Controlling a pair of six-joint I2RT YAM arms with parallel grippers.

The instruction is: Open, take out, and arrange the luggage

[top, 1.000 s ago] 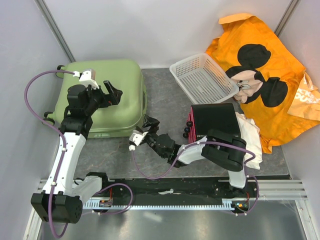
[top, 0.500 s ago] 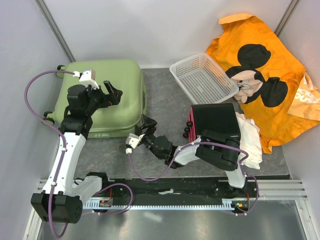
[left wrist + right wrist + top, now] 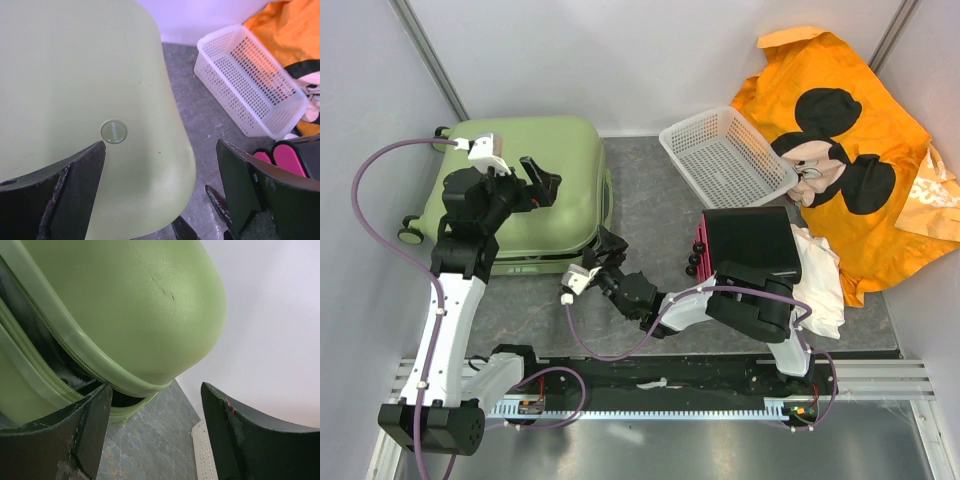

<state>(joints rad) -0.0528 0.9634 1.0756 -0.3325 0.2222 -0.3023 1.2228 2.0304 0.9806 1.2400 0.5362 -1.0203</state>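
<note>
The pale green luggage [image 3: 555, 150] lies flat at the back left. Its zip seam gapes at the near right corner, with black showing inside in the right wrist view [image 3: 125, 300]. My left gripper [image 3: 542, 180] hovers open above the lid [image 3: 75, 75], holding nothing, its jaws wide apart [image 3: 161, 150]. My right gripper [image 3: 603, 247] is open and empty at that near right corner. In the right wrist view [image 3: 156, 390] one finger [image 3: 75, 435] sits right by the gap in the seam.
A white mesh basket [image 3: 725, 155] stands behind on the right and also shows in the left wrist view [image 3: 250, 85]. A black box with pink drawers [image 3: 750, 240], a white cloth [image 3: 820, 275] and an orange Mickey cloth [image 3: 850, 130] lie to the right. Walls close in on the left and at the back.
My right gripper has reached left, up to the luggage's near right corner. My left arm has lifted and shifted slightly back and left over the lid.
</note>
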